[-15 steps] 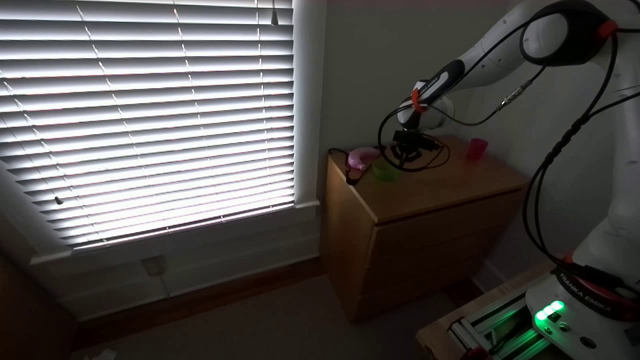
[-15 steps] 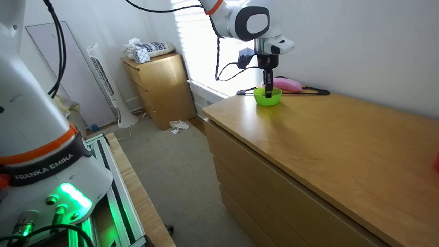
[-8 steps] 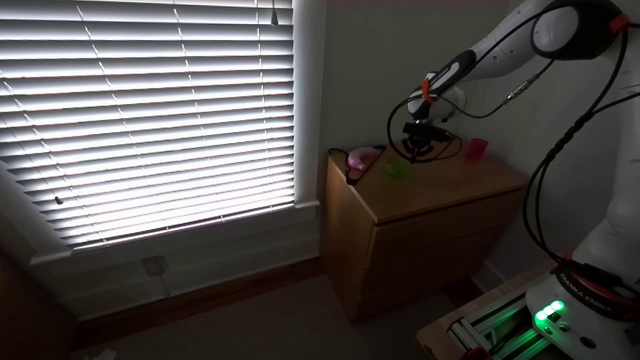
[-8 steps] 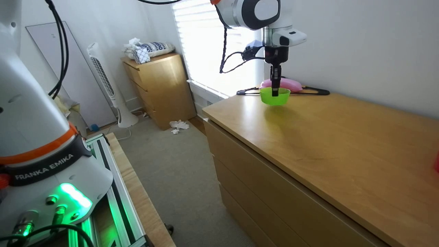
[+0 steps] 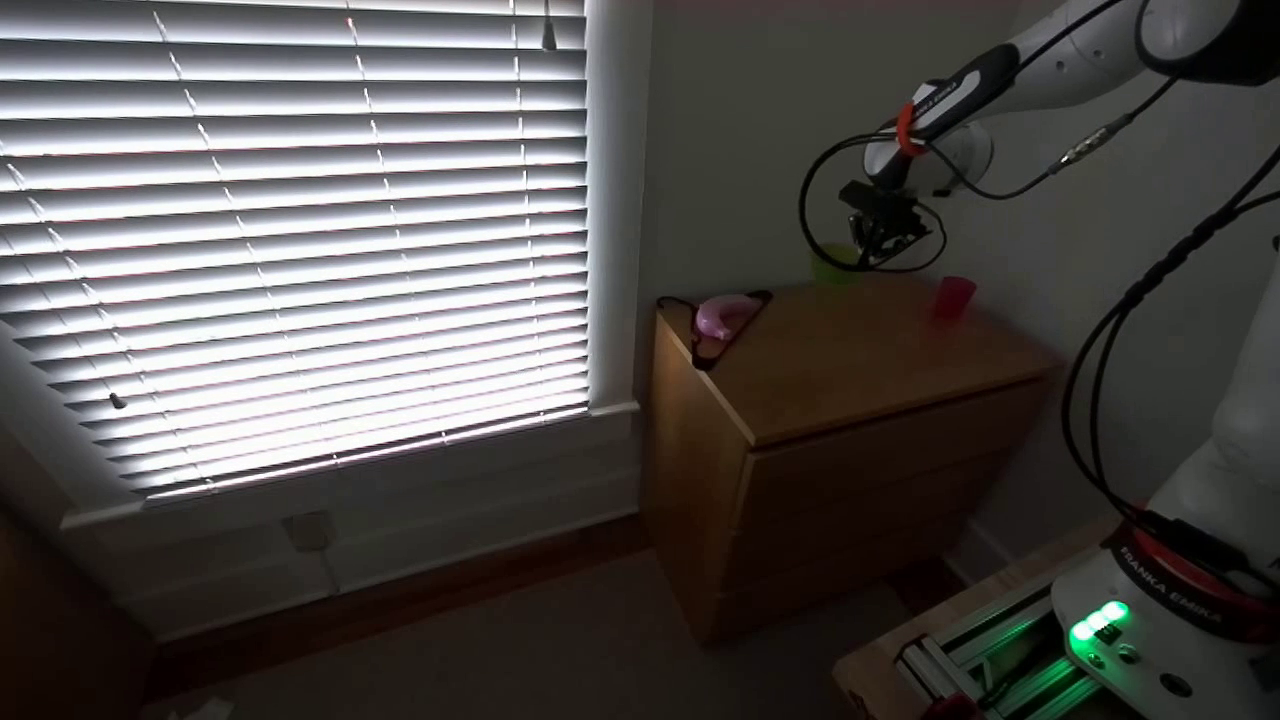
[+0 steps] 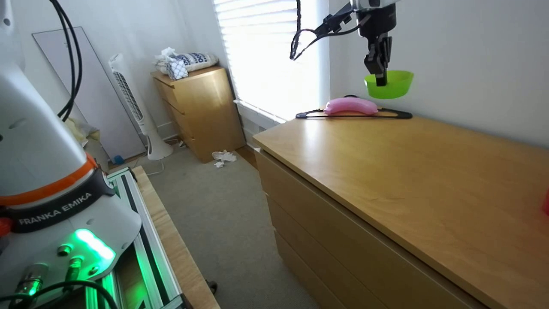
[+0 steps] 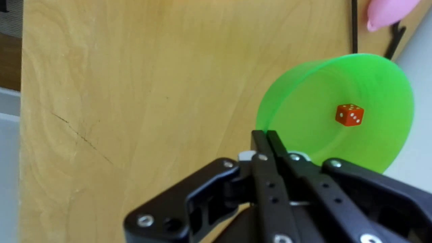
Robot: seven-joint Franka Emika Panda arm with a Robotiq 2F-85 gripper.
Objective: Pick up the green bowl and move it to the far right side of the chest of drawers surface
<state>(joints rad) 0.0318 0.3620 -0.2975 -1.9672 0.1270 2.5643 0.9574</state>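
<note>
The green bowl (image 6: 398,85) is held in the air above the back of the chest of drawers (image 6: 411,180). It also shows in an exterior view (image 5: 832,266), partly behind the gripper cables. In the wrist view the bowl (image 7: 310,111) is tilted and holds a small red die (image 7: 349,115). My gripper (image 7: 265,132) is shut on the bowl's rim, with one finger outside the wall and one inside. It also shows in an exterior view (image 6: 381,81). The lower part of the bowl is hidden behind the gripper in the wrist view.
A pink lumpy item (image 6: 351,105) lies on a black hanger (image 6: 399,114) at one end of the chest top. A red cup (image 5: 953,298) stands towards the opposite end. The wall (image 6: 472,64) is close behind the bowl.
My gripper has lifted the bowl well off the chest top and carried it away from the pink item, rightward in both exterior views. The bowl has become tilted.
</note>
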